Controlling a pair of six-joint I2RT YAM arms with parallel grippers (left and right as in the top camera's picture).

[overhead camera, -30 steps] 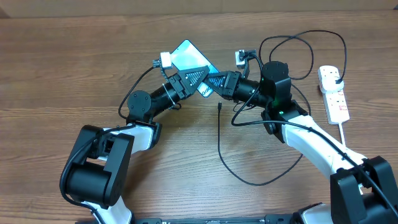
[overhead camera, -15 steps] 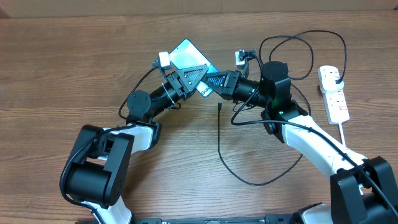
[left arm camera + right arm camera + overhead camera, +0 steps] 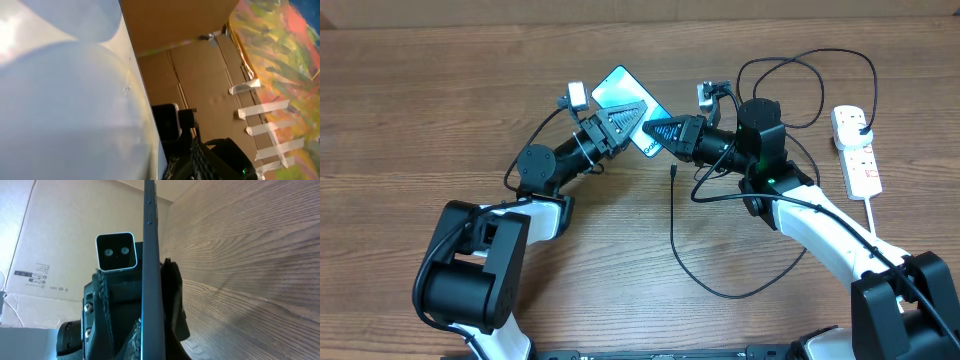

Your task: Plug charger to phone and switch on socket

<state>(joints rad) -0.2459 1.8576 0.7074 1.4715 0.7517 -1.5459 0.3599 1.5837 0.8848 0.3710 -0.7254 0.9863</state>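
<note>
The phone (image 3: pixel 613 90) is held tilted above the table, teal screen lit, its lower end between both grippers. My left gripper (image 3: pixel 630 120) is part open at the phone from the left. My right gripper (image 3: pixel 651 130) grips the same end from the right. In the right wrist view the phone (image 3: pixel 150 255) stands edge-on, with the left gripper's fingers (image 3: pixel 102 322) on either side of it. The screen (image 3: pixel 60 100) fills the left part of the left wrist view. The charger's connector tip (image 3: pixel 674 172) lies loose on the table. Its black cable (image 3: pixel 720 294) loops round to the white socket (image 3: pixel 857 152).
The cable coils in loops (image 3: pixel 810 75) at the back right, behind the right arm. The socket's thick white cord (image 3: pixel 876 222) runs towards the front right. Cardboard walls (image 3: pixel 200 60) stand round the table.
The left arm has swung slightly left and back, and the phone has shifted a little left with it. The right gripper has not moved, staying on the phone's lower end.
</note>
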